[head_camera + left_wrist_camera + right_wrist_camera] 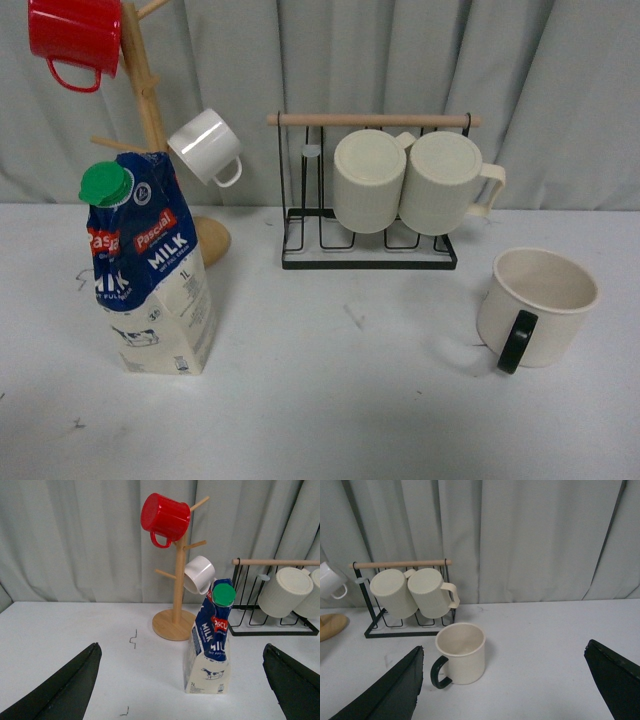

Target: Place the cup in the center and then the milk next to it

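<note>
The cup, a wide smooth cream mug with a black handle, stands upright at the right of the white table; it also shows in the right wrist view. The milk, a blue-topped carton with a green cap, stands upright at the left; it also shows in the left wrist view. Neither arm shows in the front view. My left gripper is open and empty, short of the carton. My right gripper is open and empty, with the cup ahead near one finger.
A wooden mug tree behind the milk holds a red mug and a small white cup. A black wire rack at the back centre holds two ribbed cream mugs. A grey curtain hangs behind.
</note>
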Controlling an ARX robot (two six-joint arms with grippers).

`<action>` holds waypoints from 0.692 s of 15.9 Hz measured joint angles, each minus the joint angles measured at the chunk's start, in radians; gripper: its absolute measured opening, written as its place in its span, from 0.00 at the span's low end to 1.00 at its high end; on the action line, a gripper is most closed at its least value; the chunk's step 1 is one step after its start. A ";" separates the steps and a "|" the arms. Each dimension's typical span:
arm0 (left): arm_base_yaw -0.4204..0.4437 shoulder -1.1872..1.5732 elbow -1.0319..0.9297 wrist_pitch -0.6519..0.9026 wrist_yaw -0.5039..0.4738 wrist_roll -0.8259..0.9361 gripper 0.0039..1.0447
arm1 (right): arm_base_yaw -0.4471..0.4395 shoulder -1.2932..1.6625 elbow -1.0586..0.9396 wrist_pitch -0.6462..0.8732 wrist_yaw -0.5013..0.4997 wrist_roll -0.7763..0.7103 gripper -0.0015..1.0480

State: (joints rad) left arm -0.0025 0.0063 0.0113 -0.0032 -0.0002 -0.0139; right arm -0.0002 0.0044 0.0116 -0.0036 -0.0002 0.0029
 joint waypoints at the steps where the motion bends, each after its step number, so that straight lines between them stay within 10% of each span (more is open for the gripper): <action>1: 0.000 0.000 0.000 0.000 0.000 0.000 0.94 | 0.000 0.000 0.000 0.000 0.000 0.000 0.94; 11: 0.000 0.000 0.000 0.000 0.000 0.000 0.94 | 0.000 0.000 0.000 0.000 0.000 0.000 0.94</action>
State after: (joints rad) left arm -0.0025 0.0063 0.0113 -0.0032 -0.0002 -0.0139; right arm -0.0002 0.0044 0.0116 -0.0032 -0.0002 0.0029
